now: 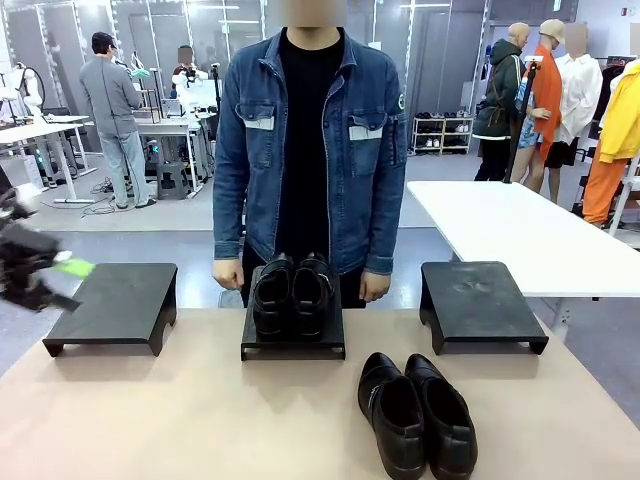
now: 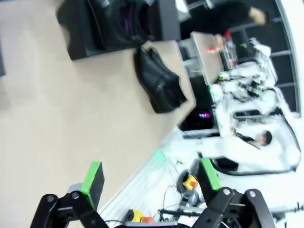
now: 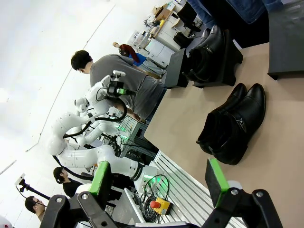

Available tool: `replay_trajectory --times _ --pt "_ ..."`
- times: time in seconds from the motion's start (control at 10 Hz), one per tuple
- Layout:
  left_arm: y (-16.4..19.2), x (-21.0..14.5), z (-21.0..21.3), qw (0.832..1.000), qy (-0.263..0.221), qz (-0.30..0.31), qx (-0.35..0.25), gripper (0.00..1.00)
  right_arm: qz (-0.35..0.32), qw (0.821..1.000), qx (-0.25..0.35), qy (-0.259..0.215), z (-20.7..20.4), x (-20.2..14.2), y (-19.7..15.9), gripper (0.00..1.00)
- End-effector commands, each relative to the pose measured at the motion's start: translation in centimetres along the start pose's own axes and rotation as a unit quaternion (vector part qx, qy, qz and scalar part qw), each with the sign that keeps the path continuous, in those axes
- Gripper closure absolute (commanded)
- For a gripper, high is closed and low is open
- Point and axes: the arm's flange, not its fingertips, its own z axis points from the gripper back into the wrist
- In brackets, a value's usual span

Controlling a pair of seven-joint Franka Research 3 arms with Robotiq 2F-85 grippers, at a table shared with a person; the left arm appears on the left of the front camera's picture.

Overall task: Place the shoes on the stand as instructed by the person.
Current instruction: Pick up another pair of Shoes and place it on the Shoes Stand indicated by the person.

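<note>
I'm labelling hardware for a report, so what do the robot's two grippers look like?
Both the left gripper and right gripper have black jointed finger links with round pivot bolts; each finger ends in a bright green rectangular pad.

The left gripper [image 2: 151, 173] and right gripper [image 3: 159, 176] look alike, built of black jointed links with round silver pivot pins and bright green pads [image 2: 93, 178], while the left arm [image 3: 90, 159] has glossy white rounded segments with a green glow near its base.
</note>
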Motion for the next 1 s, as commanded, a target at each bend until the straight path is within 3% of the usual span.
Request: replay_trajectory --times 0.0,0.4,0.7,0.9 --pt "4.9 -1.6 3.5 0.997 0.033 -0.02 -0.072 0.0 0.011 1.0 0.003 0.0 0.2 0.0 0.1 0.0" --pt "13.5 -6.9 7.7 0.982 -0.014 -0.041 -0.186 0.0 0.011 1.0 0.003 0.0 0.2 0.0 0.1 0.0" --pt "15.4 -8.7 8.5 0.978 -0.068 -0.033 -0.194 0.0 0.011 1.0 0.003 0.0 0.2 0.0 0.1 0.0" --pt "15.8 -9.6 8.1 0.981 -0.047 -0.029 -0.188 0.0 0.011 1.0 0.003 0.0 0.2 0.0 0.1 0.0"
